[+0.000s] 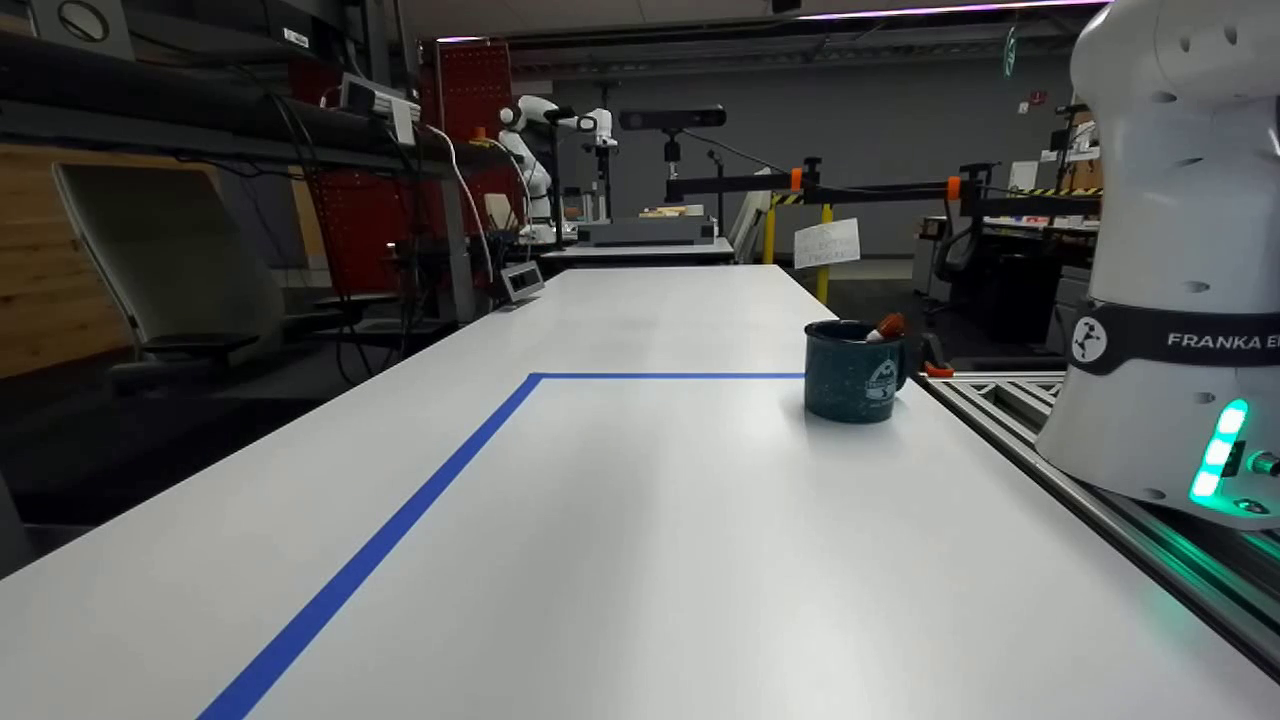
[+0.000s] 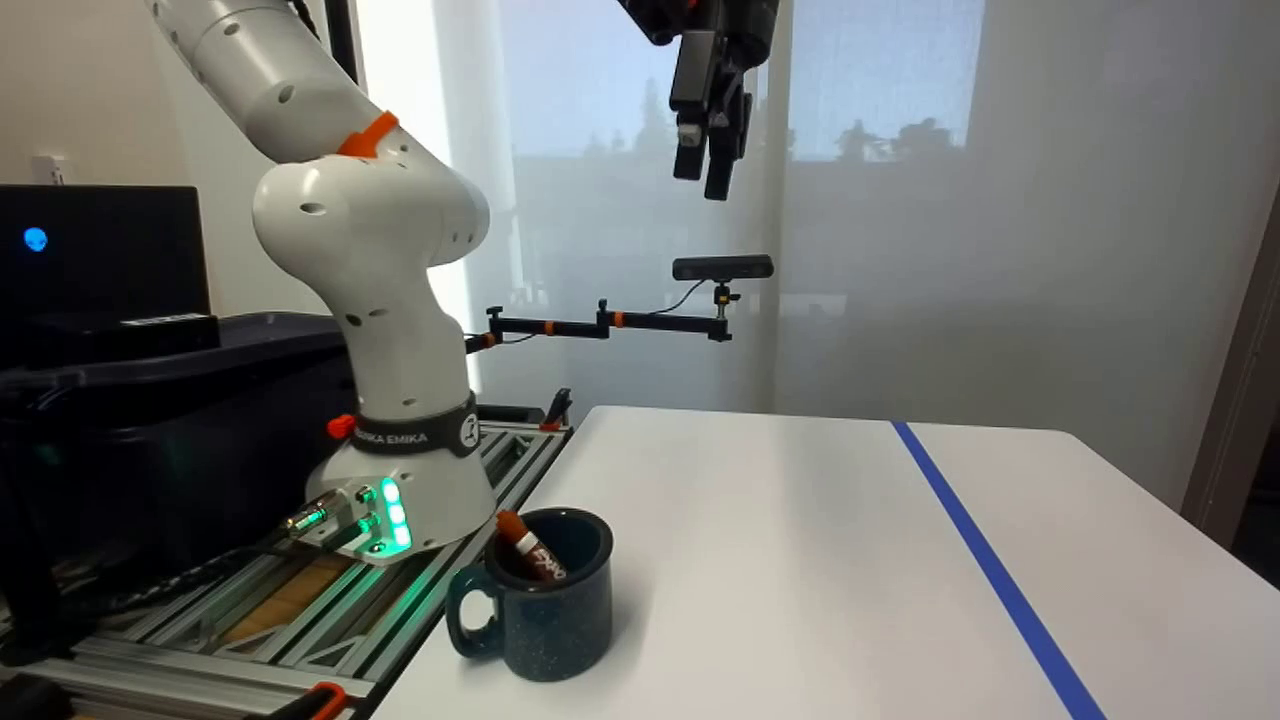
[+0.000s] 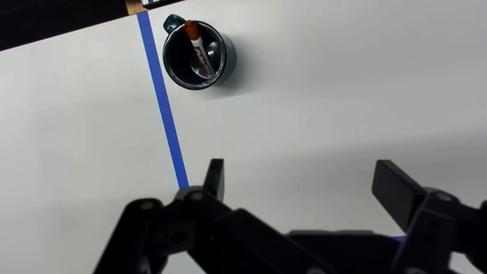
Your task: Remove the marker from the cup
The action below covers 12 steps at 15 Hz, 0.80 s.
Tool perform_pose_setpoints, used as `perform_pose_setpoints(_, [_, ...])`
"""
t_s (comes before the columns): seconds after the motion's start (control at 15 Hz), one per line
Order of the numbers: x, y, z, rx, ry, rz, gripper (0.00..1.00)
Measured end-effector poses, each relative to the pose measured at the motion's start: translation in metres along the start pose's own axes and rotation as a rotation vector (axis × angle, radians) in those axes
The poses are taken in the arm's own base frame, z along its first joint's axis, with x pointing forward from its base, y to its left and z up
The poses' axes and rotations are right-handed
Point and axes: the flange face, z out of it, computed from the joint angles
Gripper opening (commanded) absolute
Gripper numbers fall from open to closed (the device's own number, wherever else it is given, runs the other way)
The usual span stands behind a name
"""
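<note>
The cup is a dark teal-blue mug standing upright on the white table, and it shows in both exterior views [image 1: 838,378] [image 2: 560,630] and the wrist view [image 3: 230,57]. The marker, white with a red-brown cap, leans inside it, cap end up and resting over the rim near the handle; it shows in both exterior views [image 1: 888,327] [image 2: 533,548] and the wrist view [image 3: 200,49]. My gripper [image 2: 704,178] is high above the table, apart from the cup. In the wrist view its fingers [image 3: 299,171] are wide apart with nothing between them.
Blue tape [image 1: 400,520] marks lines on the white table [image 2: 800,560]. The cup stands near the table edge by the robot base [image 2: 410,500] and its metal frame [image 2: 340,610]. A camera on a black arm [image 2: 722,268] reaches over the table's far side.
</note>
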Motion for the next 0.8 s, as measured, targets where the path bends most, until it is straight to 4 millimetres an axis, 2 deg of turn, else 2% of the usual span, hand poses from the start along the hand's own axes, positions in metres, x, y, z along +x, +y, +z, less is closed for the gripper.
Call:
perform_pose_setpoints(0.33, [0.011,0.041,0.061,0.074,-0.159,-0.016,1.0])
perform_pose_setpoints(0.8, [0.002,0.076,0.147,0.158,-0.348,-0.031,1.0])
